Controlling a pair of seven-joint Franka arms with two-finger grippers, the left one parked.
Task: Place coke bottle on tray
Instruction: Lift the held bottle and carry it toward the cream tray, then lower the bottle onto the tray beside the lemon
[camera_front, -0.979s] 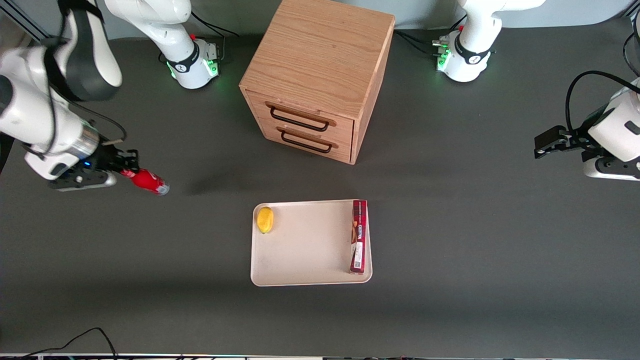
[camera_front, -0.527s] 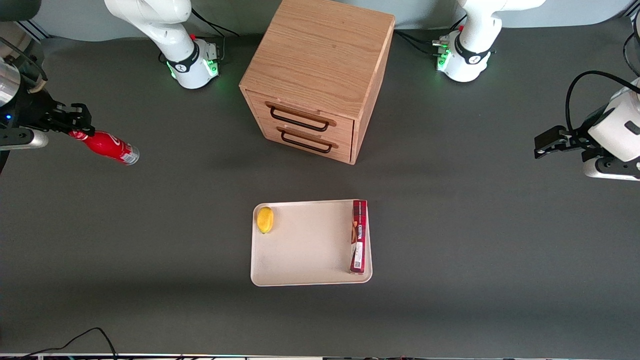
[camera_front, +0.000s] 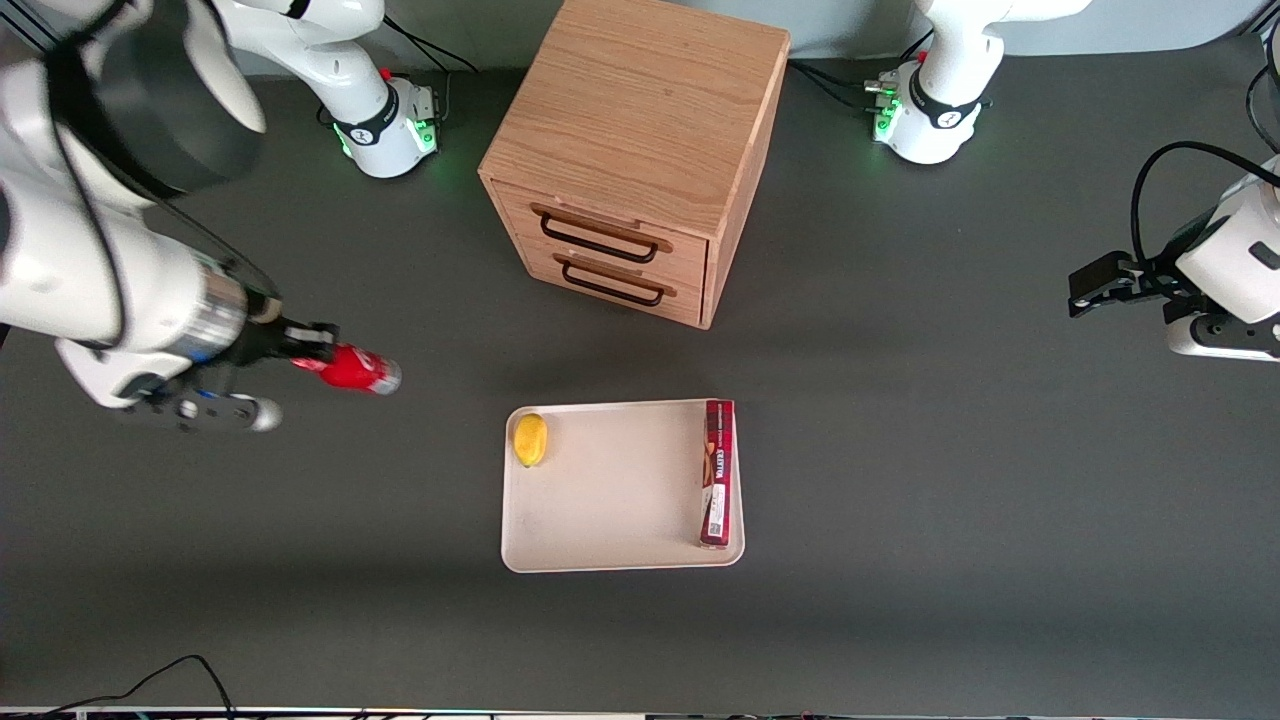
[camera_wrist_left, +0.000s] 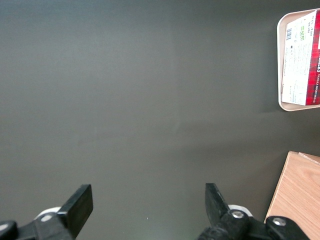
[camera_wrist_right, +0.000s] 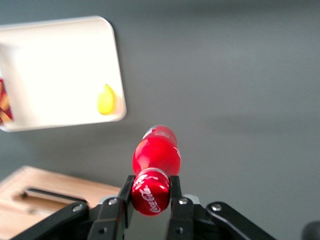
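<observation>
Gripper is clamped on the cap end of the coke bottle, holding it up off the worktop toward the working arm's end, base pointing at the tray. Looks light and rigid, but the glossy skin is probably slippery and a neck grip lets the body swing. Tray's well apart from it, with 1 yellow fruit and 1 red box along its edges, middle bare.

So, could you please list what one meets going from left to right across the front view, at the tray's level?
Gripper shut on the bottle → yellow fruit → bare tray → red box.
</observation>
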